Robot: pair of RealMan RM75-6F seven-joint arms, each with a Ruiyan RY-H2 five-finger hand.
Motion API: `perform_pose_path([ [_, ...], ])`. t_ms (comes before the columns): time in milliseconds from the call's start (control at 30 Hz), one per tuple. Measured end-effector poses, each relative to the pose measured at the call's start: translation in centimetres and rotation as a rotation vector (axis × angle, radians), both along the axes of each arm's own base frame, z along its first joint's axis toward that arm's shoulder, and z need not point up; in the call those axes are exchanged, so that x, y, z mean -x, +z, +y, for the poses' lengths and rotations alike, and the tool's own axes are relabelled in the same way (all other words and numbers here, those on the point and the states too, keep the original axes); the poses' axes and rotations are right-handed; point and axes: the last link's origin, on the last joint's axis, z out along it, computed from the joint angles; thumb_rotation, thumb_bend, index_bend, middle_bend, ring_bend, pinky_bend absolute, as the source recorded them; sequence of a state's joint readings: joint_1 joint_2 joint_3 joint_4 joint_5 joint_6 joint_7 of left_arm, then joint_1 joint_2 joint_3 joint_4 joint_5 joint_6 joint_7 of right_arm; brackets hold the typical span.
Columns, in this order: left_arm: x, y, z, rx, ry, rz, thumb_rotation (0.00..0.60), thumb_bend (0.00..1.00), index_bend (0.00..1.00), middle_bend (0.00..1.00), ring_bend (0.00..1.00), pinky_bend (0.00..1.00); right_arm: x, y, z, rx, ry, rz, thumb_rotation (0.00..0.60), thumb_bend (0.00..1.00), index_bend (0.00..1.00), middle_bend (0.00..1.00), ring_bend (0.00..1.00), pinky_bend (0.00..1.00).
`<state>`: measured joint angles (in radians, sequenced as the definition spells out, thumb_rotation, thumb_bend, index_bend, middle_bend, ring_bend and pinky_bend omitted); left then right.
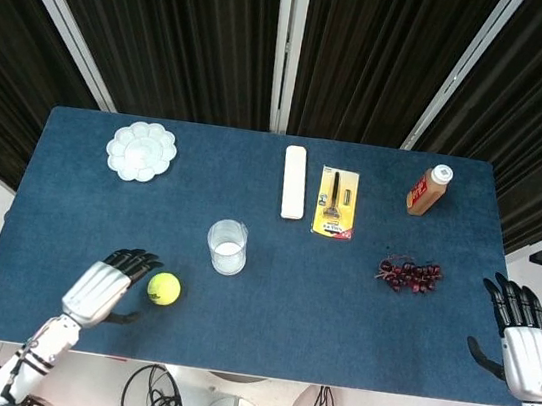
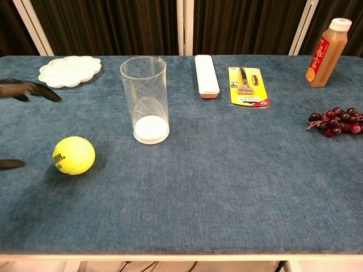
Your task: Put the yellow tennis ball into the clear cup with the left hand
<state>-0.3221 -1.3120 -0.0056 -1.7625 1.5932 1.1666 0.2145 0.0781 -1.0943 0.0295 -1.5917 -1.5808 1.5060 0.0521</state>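
On the near-left part of the blue desk (image 1: 356, 316), the yellow tennis ball (image 1: 164, 289) lies just beside the left hand (image 1: 100, 289), on the side of it that faces the middle of the desk. The hand is spread wide and holds nothing. In the head view its dark fingertips (image 1: 138, 261) reach toward the ball's far side and the thumb lies low on the near side, so the ball sits at the mouth of the open hand, near but, as far as I can tell, not yet touched. The chest view agrees: fingertips show at the left edge above the ball and a thumb tip below it, both apart from it.

The clear cup (image 1: 227, 246) stands upright beyond the ball and further toward the middle, empty, mouth up. The carry will likely run diagonally away from the robot and inward.

The right hand (image 1: 525, 349) hangs open off the right edge of the desk, well apart from both things; the left is plainly the nearer.
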Motion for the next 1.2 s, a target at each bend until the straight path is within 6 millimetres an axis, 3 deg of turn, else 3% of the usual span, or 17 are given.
perform_pose_path([
  [333,-1.6,-4.9,1.9,0.09,-0.031,-0.01,0.6,0.15,0.16,0.14,0.1,0.21,0.3,0.3,0.1,0.005,-0.006,-0.004,0.6,0.21,0.0,0.0,0.0,0.0],
  [700,-0.6,-7.2,3.0,0.129,-0.001,0.073,0.6,0.16,0.16,0.13,0.11,0.37,0.8,0.9,0.1,0.019,-0.019,-0.005,0.6,0.21,0.0,0.0,0.0,0.0],
  [933,-0.5,-7.3,3.1,0.123,0.015,0.063,0.6,0.21,0.29,0.3,0.31,0.65,0.8,0.5,0.0,0.008,-0.018,-0.006,0.6,0.21,0.0,0.0,0.0,0.0],
  [1200,-0.8,-7.1,3.6,0.05,-0.019,0.015,0.6,0.24,0.51,0.49,0.51,0.82,0.7,0.6,0.0,0.013,-0.02,-0.003,0.6,0.21,0.0,0.0,0.0,0.0],
])
